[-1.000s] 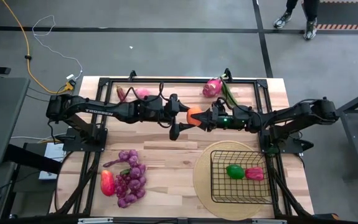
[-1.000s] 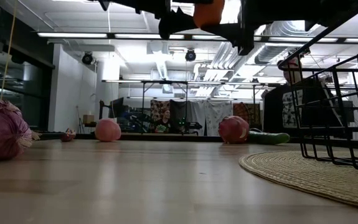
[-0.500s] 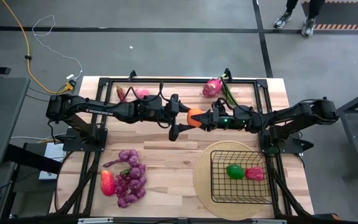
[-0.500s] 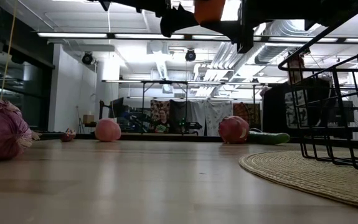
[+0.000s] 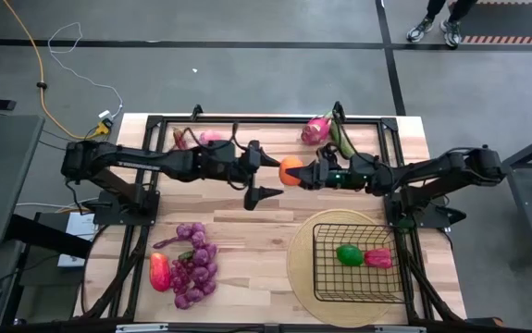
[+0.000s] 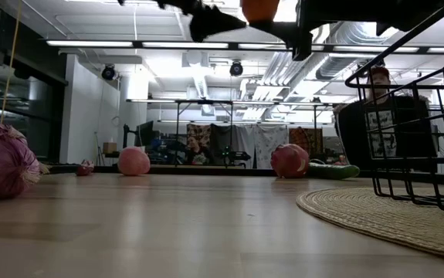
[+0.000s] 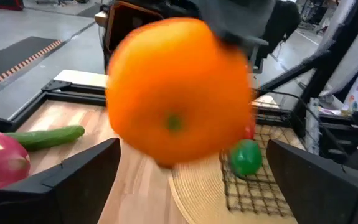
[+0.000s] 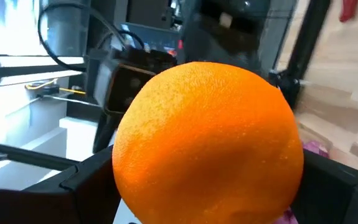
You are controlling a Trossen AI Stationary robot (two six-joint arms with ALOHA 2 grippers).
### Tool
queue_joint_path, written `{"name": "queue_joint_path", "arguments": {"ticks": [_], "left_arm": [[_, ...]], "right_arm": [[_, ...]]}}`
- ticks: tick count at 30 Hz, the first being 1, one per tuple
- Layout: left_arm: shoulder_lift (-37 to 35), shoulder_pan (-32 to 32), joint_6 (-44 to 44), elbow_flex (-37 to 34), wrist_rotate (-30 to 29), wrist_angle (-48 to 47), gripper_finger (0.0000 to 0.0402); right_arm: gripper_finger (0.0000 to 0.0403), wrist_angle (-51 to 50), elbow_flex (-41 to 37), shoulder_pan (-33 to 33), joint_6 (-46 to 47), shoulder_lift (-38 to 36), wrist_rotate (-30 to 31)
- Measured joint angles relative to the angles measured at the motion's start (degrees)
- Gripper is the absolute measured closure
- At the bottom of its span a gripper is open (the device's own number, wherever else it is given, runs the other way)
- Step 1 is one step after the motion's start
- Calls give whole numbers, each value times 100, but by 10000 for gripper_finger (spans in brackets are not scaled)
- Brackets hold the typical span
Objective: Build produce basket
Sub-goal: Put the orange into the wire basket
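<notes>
High view, no legible writing, orange (image 5: 290, 170) aloft

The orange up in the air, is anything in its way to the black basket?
Nothing visible is. The right gripper holds the orange above the table, the left gripper open beside it. The basket, open on top, holds only a green pepper and a red one.

two dark jointed arms (image 5: 154, 162), black cables looped along them, white lettering on left arm
</notes>
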Motion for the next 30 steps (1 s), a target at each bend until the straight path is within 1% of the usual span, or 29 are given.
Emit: {"name": "queue_joint_path", "arguments": {"ticks": [3, 7, 9, 13, 15, 18, 21, 24, 27, 30], "left_arm": [[-459, 77, 47, 1, -10, -515, 10], [-1189, 233, -17, -1, -218, -1132, 10], [-1598, 317, -204, 1, -283, -1339, 10], [-2281, 386, -570, 1, -277, -1347, 9], [-2561, 348, -607, 1, -279, -1319, 9], [-2885, 243, -742, -119, -281, -1151, 9], [-3136, 161, -1015, -544, -315, -645, 9], [-3348, 95, -1329, -1112, -534, -85, 9], [-3506, 56, -1580, -1539, -807, 71, 9], [-3637, 34, -1695, -1697, -935, 68, 9]], "right_arm": [[52, -78, 2, -77, -298, -166, -96], [52, -158, 2, -240, -903, -550, -295], [52, -362, 2, -306, -1234, -788, -359], [52, -780, 6, -346, -2001, -1309, -371], [53, -1315, 150, -346, -2431, -1531, -378], [53, -2515, 700, -344, -3313, -1729, -385], [53, -4093, 1478, -320, -4352, -1708, -266], [53, -5550, 2276, -270, -5150, -1519, -73], [53, -6534, 2907, -250, -5492, -1278, -11], [53, -6954, 3222, -250, -5597, -1122, -123]]}}
